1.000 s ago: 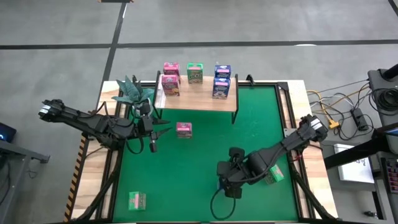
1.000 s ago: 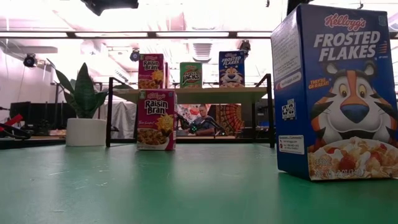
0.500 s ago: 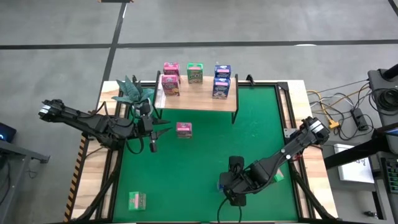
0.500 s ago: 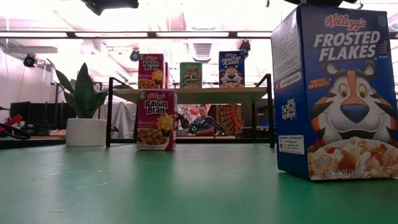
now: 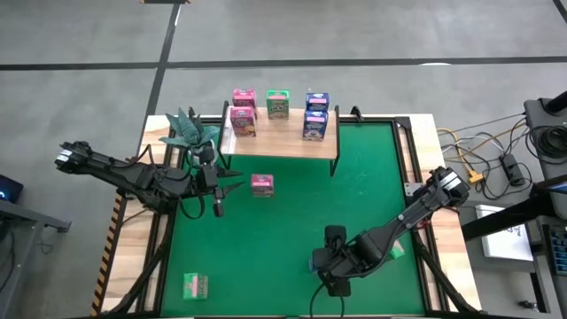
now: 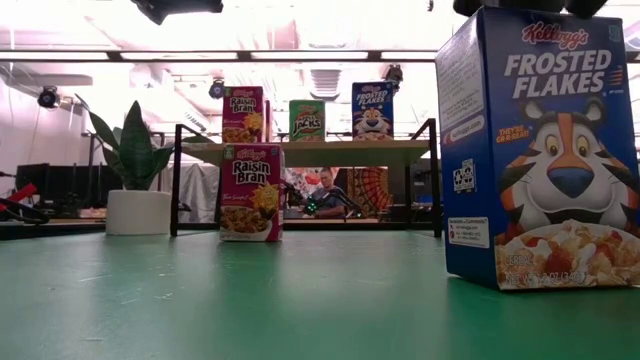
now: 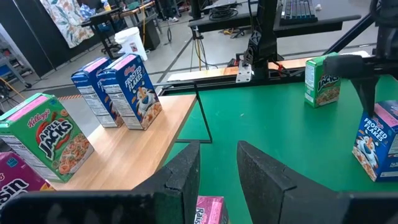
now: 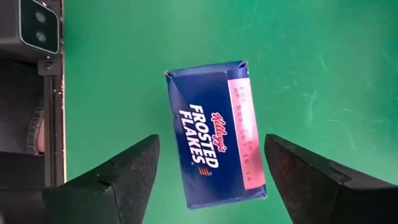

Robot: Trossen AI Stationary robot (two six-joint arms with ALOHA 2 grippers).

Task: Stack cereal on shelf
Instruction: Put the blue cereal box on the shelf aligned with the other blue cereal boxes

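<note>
My right gripper hangs released, fingers spread, directly above the upright blue Frosted Flakes cereal box; my left gripper grasps nothing.

Count: 3 pink Raisin Bran boxes (2 on shelf, 1 on mat), 3 green Apple Jacks, 3 blue Frosted Flakes, 1 potted plant, 2 arms.
</note>
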